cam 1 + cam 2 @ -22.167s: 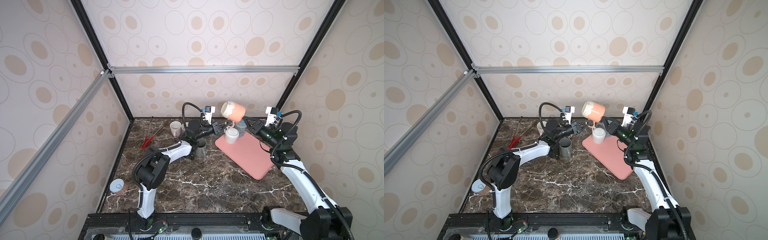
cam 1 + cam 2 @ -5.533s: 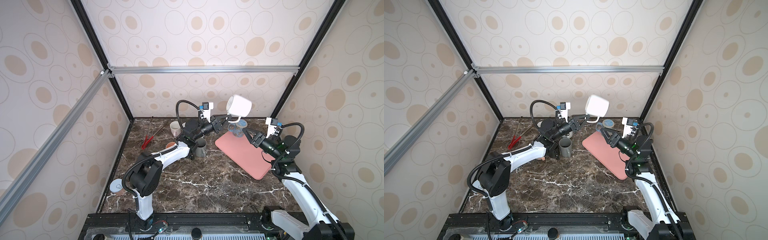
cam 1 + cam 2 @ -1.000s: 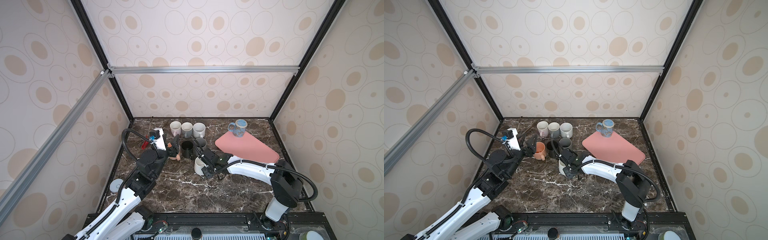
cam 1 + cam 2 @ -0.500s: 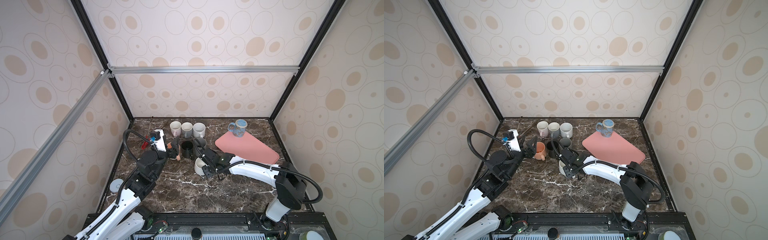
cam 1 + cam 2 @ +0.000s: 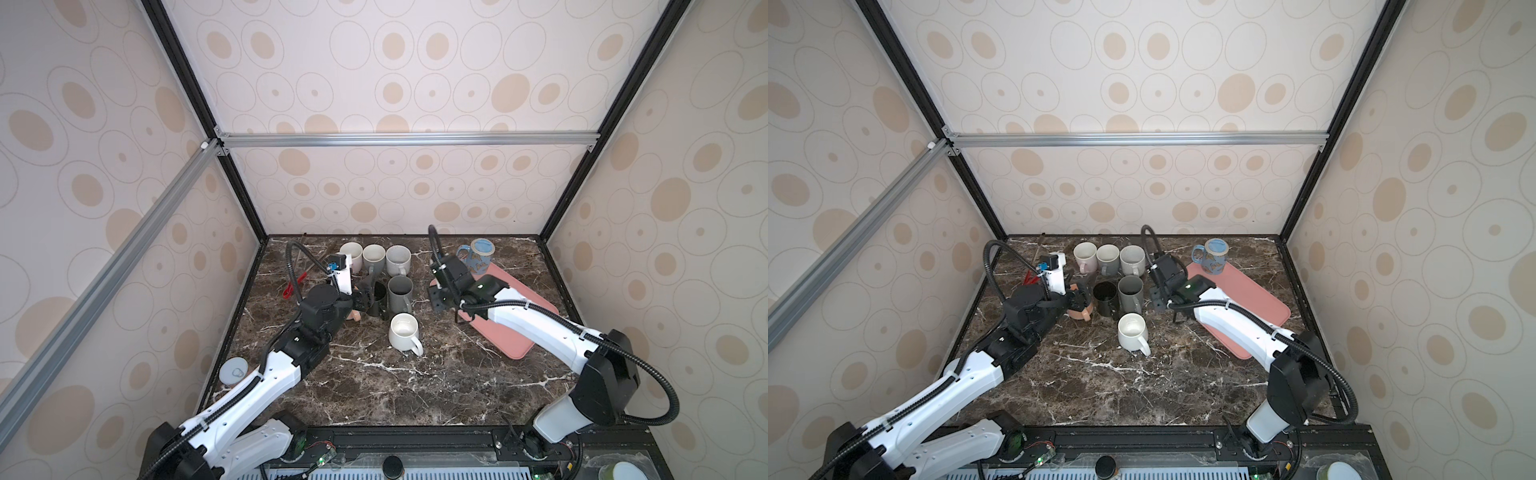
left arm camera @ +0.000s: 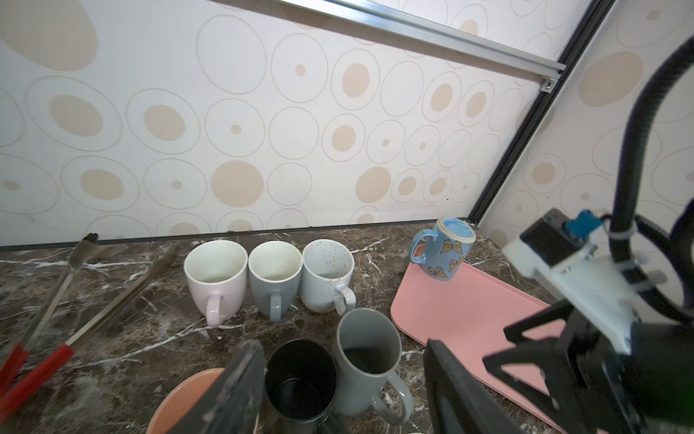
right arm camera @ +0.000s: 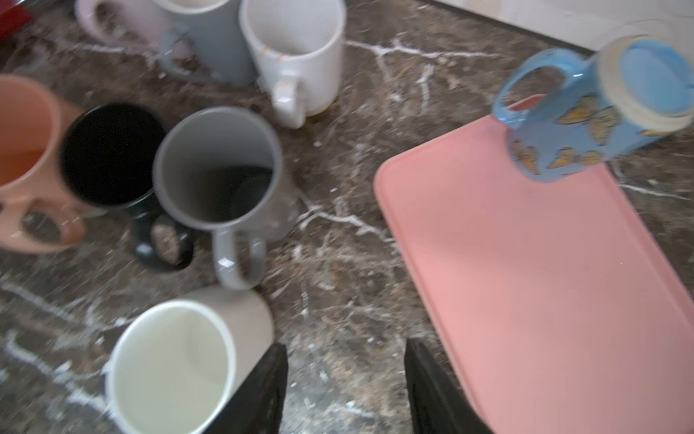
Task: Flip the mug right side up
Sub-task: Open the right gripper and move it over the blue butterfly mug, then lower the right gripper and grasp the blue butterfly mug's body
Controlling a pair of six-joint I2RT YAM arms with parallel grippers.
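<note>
A blue butterfly mug (image 5: pixel 478 257) (image 7: pixel 586 112) stands upside down on the far corner of the pink tray (image 5: pixel 519 320) (image 7: pixel 525 263). A white mug (image 5: pixel 403 330) (image 7: pixel 180 357) stands upright on the marble, handle toward the front. My right gripper (image 5: pixel 446 307) (image 7: pixel 345 390) hangs open between the white mug and the tray's near-left edge, holding nothing. My left gripper (image 5: pixel 365 297) (image 6: pixel 343 390) is open well above the black mug (image 6: pixel 300 375) and the grey mug (image 6: pixel 366 344), touching neither that I can see.
Three pale mugs (image 5: pixel 374 257) line the back. An orange mug (image 5: pixel 1077 311) sits under the left wrist, beside the black one. Red-handled tongs (image 6: pixel 56 319) lie at the back left. A round grey lid (image 5: pixel 233 371) rests by the left wall.
The right gripper opened, let go of the upright white mug, and drew up and back toward the tray. The left arm has also moved.
</note>
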